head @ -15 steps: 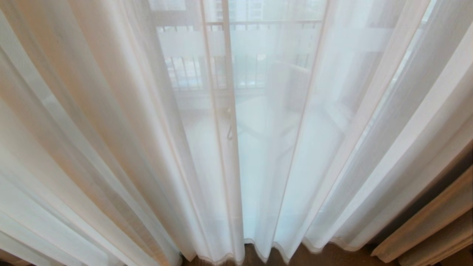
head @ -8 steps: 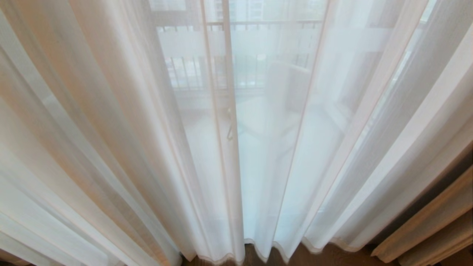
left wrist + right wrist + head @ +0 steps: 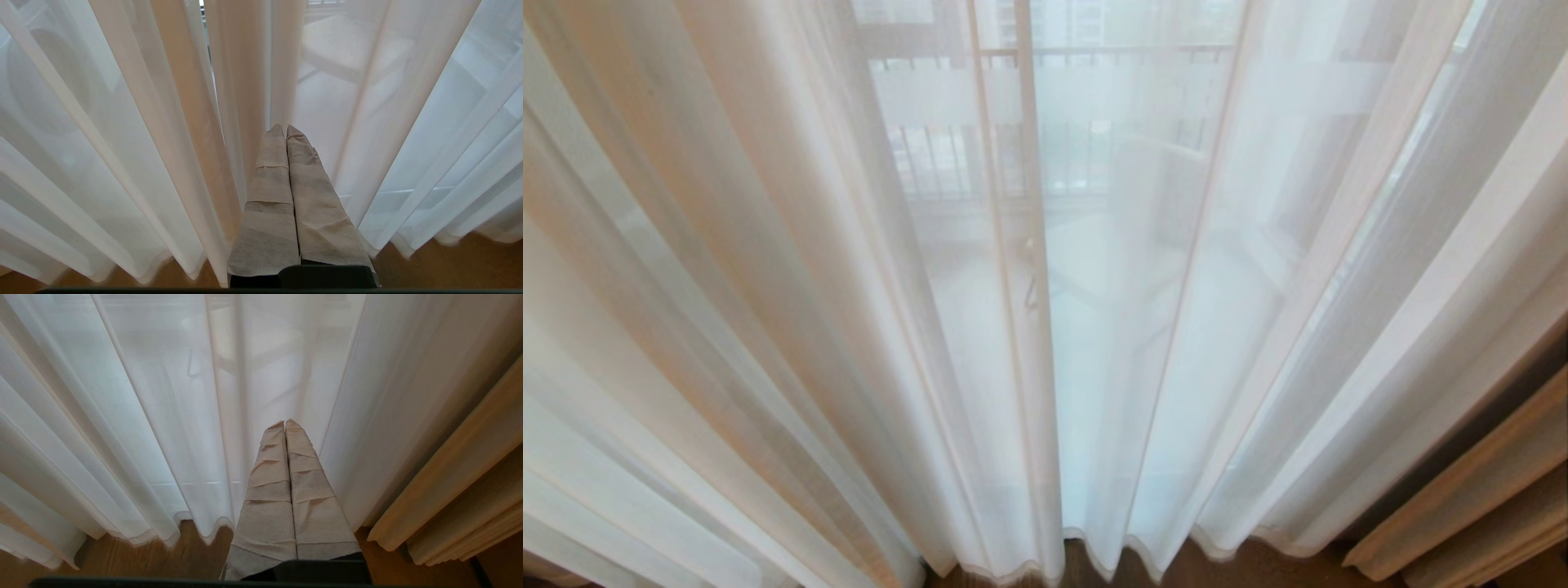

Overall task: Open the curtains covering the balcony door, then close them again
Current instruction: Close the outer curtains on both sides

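The sheer white curtains (image 3: 768, 286) hang drawn across the whole head view, down to the floor. Through them the balcony door (image 3: 1023, 163) shows dimly: an upright frame, a handle (image 3: 1031, 282) and a pale horizontal band. Heavy beige curtain folds (image 3: 1462, 506) are bunched at the far right. My left gripper (image 3: 284, 128) is shut and empty, with its wrapped fingers pointing at the sheer folds. The right gripper (image 3: 284, 422) is also shut and empty, close in front of the sheer, with the beige curtain folds (image 3: 457, 490) beside it. Neither gripper appears in the head view.
Brown wood floor (image 3: 1258, 563) shows under the curtain hems. Behind the sheer a balcony railing (image 3: 1111, 53) and some pale furniture shapes (image 3: 1143, 188) are faintly visible.
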Robot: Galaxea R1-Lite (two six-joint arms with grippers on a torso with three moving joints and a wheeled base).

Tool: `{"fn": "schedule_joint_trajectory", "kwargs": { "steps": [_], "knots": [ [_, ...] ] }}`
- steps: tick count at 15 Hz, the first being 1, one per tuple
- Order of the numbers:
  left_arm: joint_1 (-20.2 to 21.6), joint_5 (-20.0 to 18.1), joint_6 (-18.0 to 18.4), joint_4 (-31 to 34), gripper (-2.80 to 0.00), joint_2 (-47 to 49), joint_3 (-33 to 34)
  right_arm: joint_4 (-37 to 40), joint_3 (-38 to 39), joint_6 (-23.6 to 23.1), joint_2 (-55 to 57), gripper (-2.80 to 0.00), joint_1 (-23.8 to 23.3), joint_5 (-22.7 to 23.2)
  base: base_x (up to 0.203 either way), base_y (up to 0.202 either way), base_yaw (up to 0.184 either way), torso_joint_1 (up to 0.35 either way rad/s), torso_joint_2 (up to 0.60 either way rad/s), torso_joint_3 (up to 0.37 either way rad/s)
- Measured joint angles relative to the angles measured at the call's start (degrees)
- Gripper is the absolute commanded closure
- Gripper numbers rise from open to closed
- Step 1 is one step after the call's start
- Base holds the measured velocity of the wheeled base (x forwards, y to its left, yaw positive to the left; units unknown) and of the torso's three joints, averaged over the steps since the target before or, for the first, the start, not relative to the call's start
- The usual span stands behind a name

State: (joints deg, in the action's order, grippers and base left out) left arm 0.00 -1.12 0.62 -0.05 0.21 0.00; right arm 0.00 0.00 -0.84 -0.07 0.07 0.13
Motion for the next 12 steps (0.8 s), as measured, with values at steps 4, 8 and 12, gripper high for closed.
{"fn": "schedule_joint_trajectory", "kwargs": {
  "steps": [4, 8, 12],
  "knots": [
    [0.0, 0.0, 0.0, 0.0, 0.0, 0.0, 0.0, 0.0, 0.0, 0.0, 0.0, 0.0, 0.0, 0.0, 0.0, 0.0, 0.0, 0.0, 0.0, 0.0],
    [0.0, 0.0, 0.1, 0.0, 0.0, 0.0, 0.0, 0.0, 0.0, 0.0, 0.0, 0.0, 0.0, 0.0, 0.0, 0.0, 0.0, 0.0, 0.0, 0.0],
    [0.0, 0.0, 0.1, 0.0, 0.0, 0.0, 0.0, 0.0, 0.0, 0.0, 0.0, 0.0, 0.0, 0.0, 0.0, 0.0, 0.0, 0.0, 0.0, 0.0]
  ]
}}
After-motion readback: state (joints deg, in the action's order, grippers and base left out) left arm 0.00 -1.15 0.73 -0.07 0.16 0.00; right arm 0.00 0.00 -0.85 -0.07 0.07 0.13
